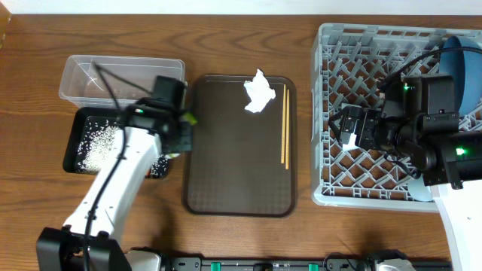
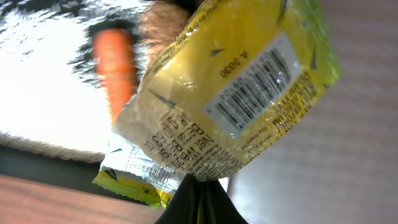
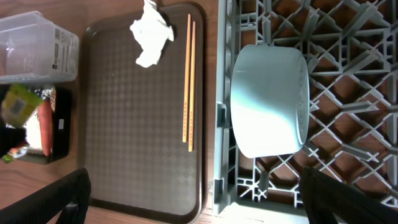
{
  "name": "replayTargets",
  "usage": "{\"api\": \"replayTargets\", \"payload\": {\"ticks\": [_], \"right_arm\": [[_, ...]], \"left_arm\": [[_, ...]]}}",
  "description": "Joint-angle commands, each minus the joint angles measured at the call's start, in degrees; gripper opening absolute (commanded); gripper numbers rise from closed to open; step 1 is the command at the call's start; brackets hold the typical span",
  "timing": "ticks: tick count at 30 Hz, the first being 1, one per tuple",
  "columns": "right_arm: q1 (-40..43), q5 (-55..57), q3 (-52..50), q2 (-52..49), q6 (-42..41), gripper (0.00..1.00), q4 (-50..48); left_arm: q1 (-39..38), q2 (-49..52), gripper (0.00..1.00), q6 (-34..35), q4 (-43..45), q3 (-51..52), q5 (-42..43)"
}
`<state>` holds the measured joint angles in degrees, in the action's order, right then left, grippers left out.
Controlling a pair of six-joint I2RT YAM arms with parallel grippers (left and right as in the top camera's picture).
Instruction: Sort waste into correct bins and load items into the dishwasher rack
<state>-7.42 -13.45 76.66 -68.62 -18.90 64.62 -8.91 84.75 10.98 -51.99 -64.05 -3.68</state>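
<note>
The wrapper (image 2: 249, 93) is clamped in the left tool (image 2: 199, 196), whose jaws are closed together on its lower edge, the barcode side being turned to the wrist camera. From overhead, the left tool (image 1: 185, 122) is seen with the wrapper (image 1: 193, 118) raised over the left rim of the brown tray (image 1: 241, 173), just beside the black tray (image 1: 75, 128). Rice (image 1: 98, 144) is spread in the black tray; the carrot (image 2: 115, 68) and the scrap (image 2: 161, 18) are seen lying there too, behind the wrapper. The tub (image 1: 120, 75) is set on the worktop (image 1: 30, 90) just behind the black tray, and it looks empty. On the brown tray, the tissue (image 1: 258, 92) is found near the far edge, and the chopsticks (image 1: 285, 124) are laid side by side along the right edge, apart from the tissue. The rack (image 1: 339, 45) is placed to the right of the brown tray, close beside it. The right tool (image 3: 199, 205) is held over the left part of the rack with its jaws wide apart and nothing between them. The bowl (image 3: 270, 99) is seen below it, lying on its side in the rack near the left wall. The plate (image 1: 463, 68) is lodged in the far right corner of the rack, partly hidden by the right arm.
</note>
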Motion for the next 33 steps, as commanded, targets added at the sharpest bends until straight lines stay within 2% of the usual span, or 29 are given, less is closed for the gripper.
{"api": "replayTargets", "payload": {"ticks": [1, 5, 6, 7, 12, 18, 22, 24, 25, 26, 27, 31, 33], "right_arm": [[-0.48, 0.02, 0.44, -0.39, -0.35, 0.99, -0.17], [-0.48, 0.02, 0.44, -0.39, -0.35, 0.99, -0.17], [-0.48, 0.02, 0.44, -0.39, -0.35, 0.99, -0.17], [-0.48, 0.02, 0.44, -0.39, -0.35, 0.99, -0.17], [-0.48, 0.22, 0.44, -0.39, -0.35, 0.99, -0.17], [-0.48, 1.51, 0.44, -0.39, -0.35, 0.99, -0.13], [-0.48, 1.49, 0.44, -0.39, -0.37, 0.99, 0.26], [-0.48, 1.53, 0.44, -0.39, -0.35, 0.99, 0.61], [-0.48, 1.66, 0.44, -0.39, -0.37, 0.99, 0.68], [-0.48, 1.68, 0.44, -0.39, -0.35, 0.99, 0.66], [-0.48, 1.66, 0.44, -0.39, -0.35, 0.99, 0.66], [-0.48, 1.68, 0.44, -0.39, -0.35, 0.99, 0.66], [-0.48, 1.68, 0.44, -0.39, -0.35, 0.99, 0.63]], "left_arm": [[4.57, 1.40, 0.11, 2.93, -0.02, 1.33, -3.04], [8.26, 2.60, 0.64, 3.30, 0.74, 1.57, -2.78], [8.70, 2.49, 0.71, 3.30, 0.85, 1.42, -2.32], [8.92, 2.32, 0.73, 3.30, 0.83, 1.07, -1.44], [8.37, -0.02, 0.72, 3.26, 1.38, -1.88, 6.43], [2.43, -2.05, 0.59, -1.51, 13.86, -2.08, 12.02], [-2.05, 0.44, 0.13, -5.86, 15.76, -1.99, 11.82], [-3.37, 2.10, 0.06, -5.86, 14.67, -1.40, 11.52], [-3.82, 2.91, 0.06, -5.84, 13.92, -0.85, 10.47], [-4.07, 3.56, 0.17, -5.79, 13.07, -0.52, 9.05], [-4.04, 4.04, 0.31, -5.51, 11.63, -0.46, 7.17], [-3.02, 4.17, 0.44, 2.32, 4.68, -0.46, -5.70], [-2.36, 4.17, 0.47, 3.32, 4.24, -0.44, -4.98]]}}
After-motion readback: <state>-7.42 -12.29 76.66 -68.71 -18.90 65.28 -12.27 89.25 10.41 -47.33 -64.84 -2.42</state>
